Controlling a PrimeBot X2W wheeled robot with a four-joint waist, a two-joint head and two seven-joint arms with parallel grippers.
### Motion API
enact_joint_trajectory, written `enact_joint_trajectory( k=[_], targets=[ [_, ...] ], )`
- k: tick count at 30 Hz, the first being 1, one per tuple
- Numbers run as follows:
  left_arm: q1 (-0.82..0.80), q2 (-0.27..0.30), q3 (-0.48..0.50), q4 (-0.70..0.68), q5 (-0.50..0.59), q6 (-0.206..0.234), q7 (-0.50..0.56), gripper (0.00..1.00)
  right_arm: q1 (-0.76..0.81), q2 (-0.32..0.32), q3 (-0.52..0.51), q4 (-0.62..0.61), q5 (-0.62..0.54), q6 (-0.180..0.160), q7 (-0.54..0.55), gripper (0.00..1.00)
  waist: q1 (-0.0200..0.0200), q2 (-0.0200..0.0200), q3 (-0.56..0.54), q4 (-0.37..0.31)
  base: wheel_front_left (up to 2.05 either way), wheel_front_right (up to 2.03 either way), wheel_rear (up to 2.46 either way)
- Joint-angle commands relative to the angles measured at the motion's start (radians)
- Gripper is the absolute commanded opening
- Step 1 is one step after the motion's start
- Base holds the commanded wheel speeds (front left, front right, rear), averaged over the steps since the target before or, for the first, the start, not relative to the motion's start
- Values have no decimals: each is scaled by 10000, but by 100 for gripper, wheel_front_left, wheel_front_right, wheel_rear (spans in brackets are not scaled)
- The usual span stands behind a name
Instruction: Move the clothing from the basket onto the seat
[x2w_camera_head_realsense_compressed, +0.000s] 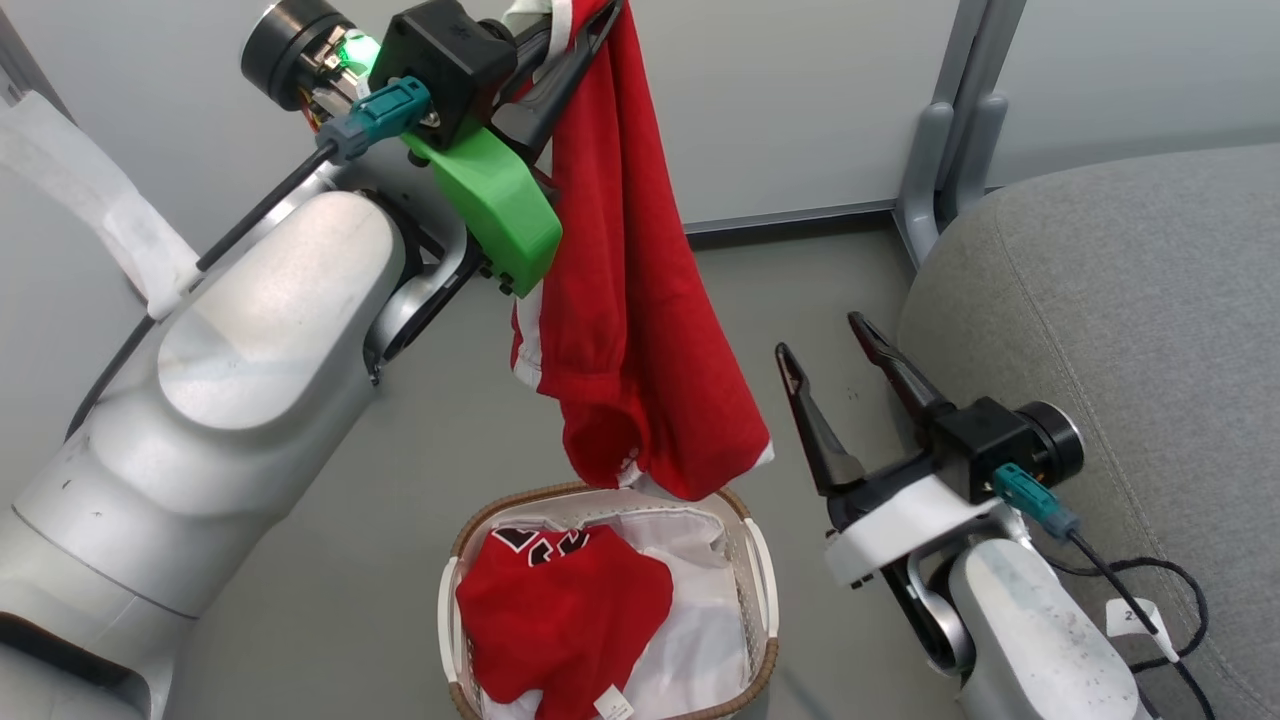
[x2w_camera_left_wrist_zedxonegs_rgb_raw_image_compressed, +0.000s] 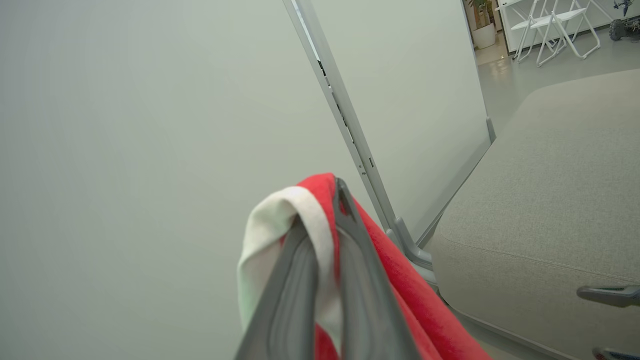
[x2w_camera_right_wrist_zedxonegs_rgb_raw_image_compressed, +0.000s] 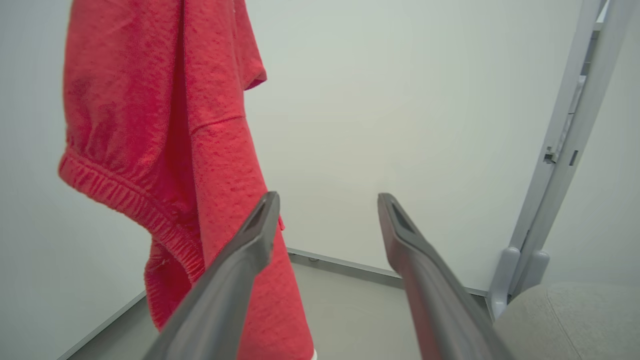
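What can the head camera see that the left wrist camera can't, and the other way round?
Head view: the laundry basket on the floor, a red jersey lying on its white liner, and the full hanging length of the red shorts. Left wrist view: a close look at the white trim pinched between the fingers, plus white folding chairs in a room beyond. Both: the left pincer shut on the shorts, and the grey seat.

right hand (x2w_camera_right_wrist_zedxonegs_rgb_raw_image_compressed: 328, 200): fingers spread, empty | red clothing (x2w_camera_right_wrist_zedxonegs_rgb_raw_image_compressed: 165, 125): hanging at view's left, behind one finger | seat (x2w_camera_right_wrist_zedxonegs_rgb_raw_image_compressed: 565, 320): lower-right corner
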Motion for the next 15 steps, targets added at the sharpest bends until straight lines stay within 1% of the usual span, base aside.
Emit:
enact_joint_trajectory(
  k=[1, 6, 11, 15],
  targets=[
    [-46, 6, -45, -81, -52, -24, -19, 0, -245, -47, 271, 94, 52, -7, -21, 100, 1, 0, -2, 42, 0, 0, 0],
    [-89, -79, -290, -480, -112, -25, 70, 0, -1115, -47, 1132, 682, -55, -7, -21, 100, 1, 0, 1, 170, 0, 0, 0],
    [-226, -178, -437, -963, -156, -25, 142, 0, -2023, -47, 1357, 1611, -499, -8, -20, 100, 1, 0, 15, 315, 0, 0, 0],
    [-209, -250, -546, -1285, -184, -25, 158, 0, -2581, -42, 1430, 2312, -628, -8, -17, 100, 1, 0, 15, 449, 0, 0, 0]
  ],
)
